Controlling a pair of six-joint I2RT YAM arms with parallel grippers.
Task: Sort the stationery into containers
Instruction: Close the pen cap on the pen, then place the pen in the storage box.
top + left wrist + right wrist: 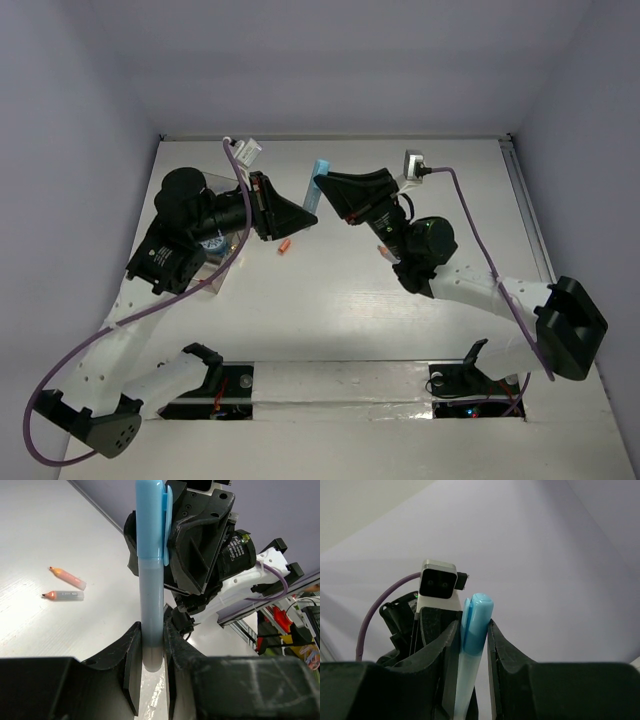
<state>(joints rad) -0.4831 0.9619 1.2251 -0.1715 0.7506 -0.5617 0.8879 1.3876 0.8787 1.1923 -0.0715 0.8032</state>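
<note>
Our left gripper (152, 630) fills the foreground of its wrist view, jaws drawn in narrow against the lower, grey end of a blue marker (151, 580). The right gripper (472, 627) pinches the same marker at its capped end, so both tools grip one pen at once, raised above the table (400, 320) near its far middle. We read this as a hand-over between arms, with neither side let go yet.

Two orange markers (67, 577) lie loose on the table beyond, near each other but apart, and not in any container. A clear bin (212, 276) shows at the left, mostly covered by the left arm; something blue sits inside, but we cannot tell what or how much else is stored there.

We judge the sorting only partly done: the blue marker has yet to be dropped in a compartment, and at least the two orange ones remain to be picked up.
</note>
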